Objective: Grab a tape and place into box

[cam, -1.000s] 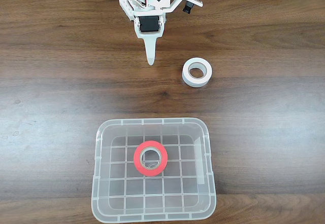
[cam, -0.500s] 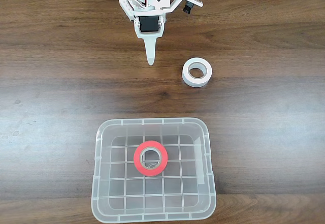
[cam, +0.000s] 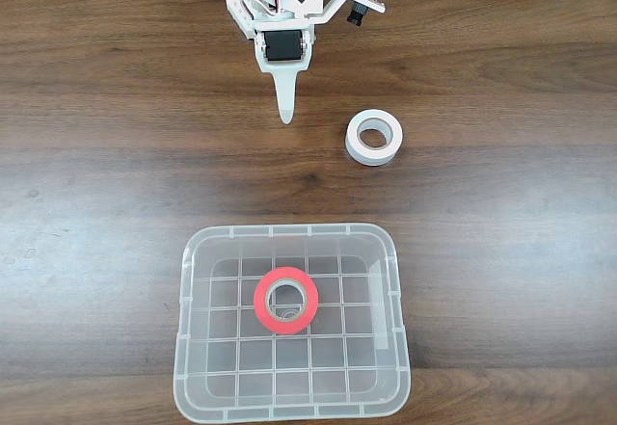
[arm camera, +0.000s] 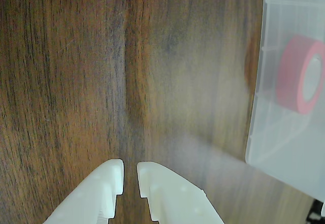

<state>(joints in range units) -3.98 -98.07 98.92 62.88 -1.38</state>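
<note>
The tape (cam: 285,300), probably light and stiff, lies flat mid-box (cam: 292,234); its rim offers grip, while the gripper (arm camera: 130,174) is nearly clenched, empty.

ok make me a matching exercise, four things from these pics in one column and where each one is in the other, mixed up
Things:
1. red tape
2. white tape
3. box
4. gripper

Places, as the fixed view shows them:
A. near the top edge, fingertips pointing down over bare table, nothing between them
B. flat on the table, right of the fingertips, outside the bin
C. on the grid floor, near the middle
D. on the table at the bottom, holding one roll

Pairs: 1-C, 2-B, 3-D, 4-A
</note>
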